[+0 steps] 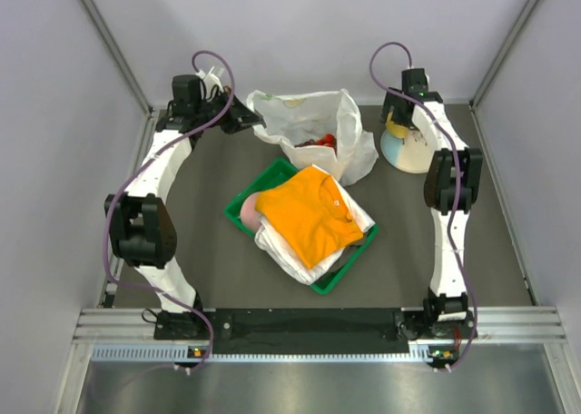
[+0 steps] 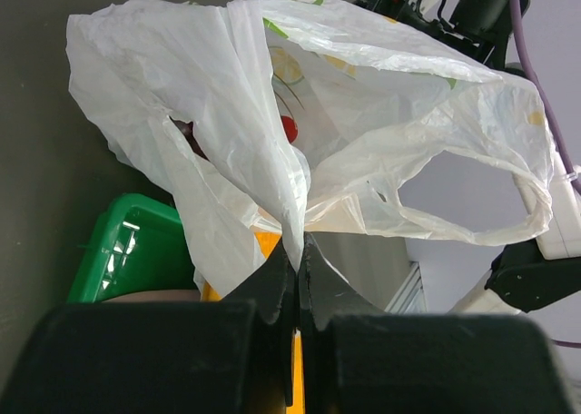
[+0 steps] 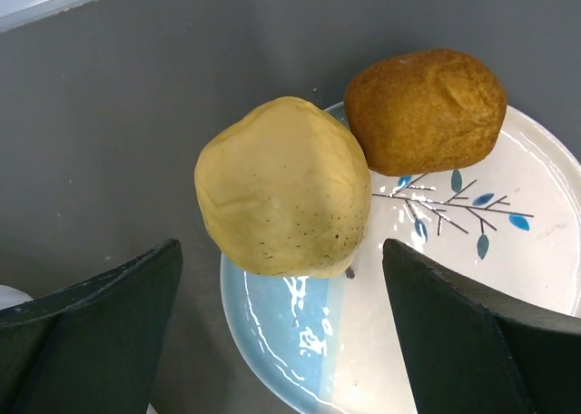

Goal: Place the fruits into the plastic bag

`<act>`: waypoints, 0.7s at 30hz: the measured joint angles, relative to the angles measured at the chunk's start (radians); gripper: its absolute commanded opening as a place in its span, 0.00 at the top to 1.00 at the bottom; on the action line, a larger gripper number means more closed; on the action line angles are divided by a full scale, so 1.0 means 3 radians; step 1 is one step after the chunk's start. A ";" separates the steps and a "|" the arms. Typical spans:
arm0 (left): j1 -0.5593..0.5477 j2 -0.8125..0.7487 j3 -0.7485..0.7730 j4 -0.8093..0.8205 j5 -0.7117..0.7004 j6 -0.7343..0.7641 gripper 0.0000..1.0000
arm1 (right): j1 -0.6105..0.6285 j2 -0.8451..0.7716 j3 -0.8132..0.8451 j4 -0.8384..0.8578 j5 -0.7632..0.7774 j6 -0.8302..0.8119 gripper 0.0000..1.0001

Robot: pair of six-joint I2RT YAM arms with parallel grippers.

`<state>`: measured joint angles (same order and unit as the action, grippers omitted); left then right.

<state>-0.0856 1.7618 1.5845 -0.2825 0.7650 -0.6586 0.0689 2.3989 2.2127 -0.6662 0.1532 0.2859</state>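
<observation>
The white plastic bag point(image 1: 313, 128) stands open at the back centre, with red fruit point(image 1: 325, 142) inside; red pieces point(image 2: 289, 128) show through its mouth in the left wrist view. My left gripper point(image 1: 256, 122) is shut on the bag's edge point(image 2: 292, 216) and holds it up. My right gripper point(image 1: 400, 128) is open over the plate point(image 1: 410, 153). In the right wrist view the yellow bun point(image 3: 283, 201) and the brown bread roll lie on the plate point(image 3: 454, 332), the bun just ahead of my spread fingers point(image 3: 100, 328). The grape bunch is out of view.
A green tray point(image 1: 338, 273) with folded orange point(image 1: 309, 212) and white clothes and a pink rounded item point(image 1: 250, 212) sits mid-table, in front of the bag. Grey walls close the back and sides.
</observation>
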 measured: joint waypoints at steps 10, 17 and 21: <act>0.0006 0.0079 0.0139 -0.0090 0.0018 0.0019 1.00 | 0.0000 0.0151 0.0205 0.0048 0.0000 0.0023 0.09; 0.0006 0.0100 0.0173 -0.0121 0.0018 0.0023 1.00 | -0.0004 0.0230 0.0205 0.0041 -0.0001 0.0023 0.09; 0.0006 0.0100 0.0173 -0.0121 0.0018 0.0024 1.00 | -0.0006 0.0281 0.0205 0.0039 -0.0003 0.0024 0.14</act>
<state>-0.0837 1.7920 1.6363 -0.3187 0.7704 -0.6514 0.0669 2.4832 2.2742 -0.6544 0.1524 0.2932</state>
